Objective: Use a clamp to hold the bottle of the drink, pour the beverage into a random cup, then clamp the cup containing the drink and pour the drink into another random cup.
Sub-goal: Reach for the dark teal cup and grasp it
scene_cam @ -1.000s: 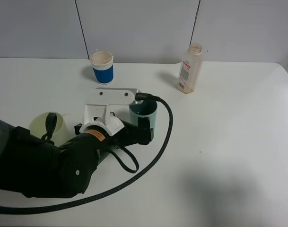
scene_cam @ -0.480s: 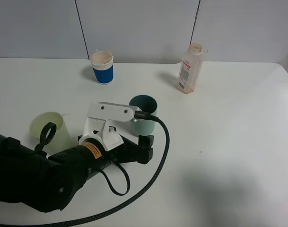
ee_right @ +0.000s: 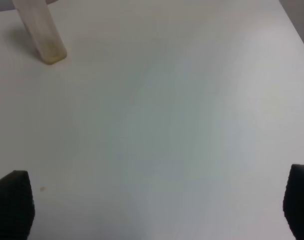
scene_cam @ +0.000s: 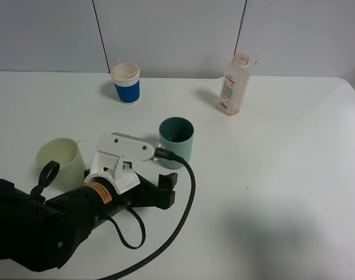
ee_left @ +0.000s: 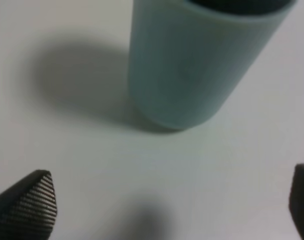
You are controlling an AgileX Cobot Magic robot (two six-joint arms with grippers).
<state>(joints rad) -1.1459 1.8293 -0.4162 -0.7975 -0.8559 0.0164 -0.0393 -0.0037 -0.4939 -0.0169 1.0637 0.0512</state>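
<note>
Matte teal-green plastic tumbler (scene_cam: 176, 142) stands upright on white desk (scene_cam: 282, 175), axis vertical, just ahead of L pincer (ee_left: 169, 200), approx. centred btwn its wide-open, empty jaws, not touching; L arm clearly nearer; R pincer (ee_right: 156, 205) likewise open, empty.

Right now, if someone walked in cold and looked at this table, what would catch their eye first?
The bulky black left arm fills the near-left corner, its gripper open just short of the teal-green cup mid-table. At the back stand the blue cup and, further right, the clear bottle. A pale yellow-green cup sits close beside the arm.
</note>
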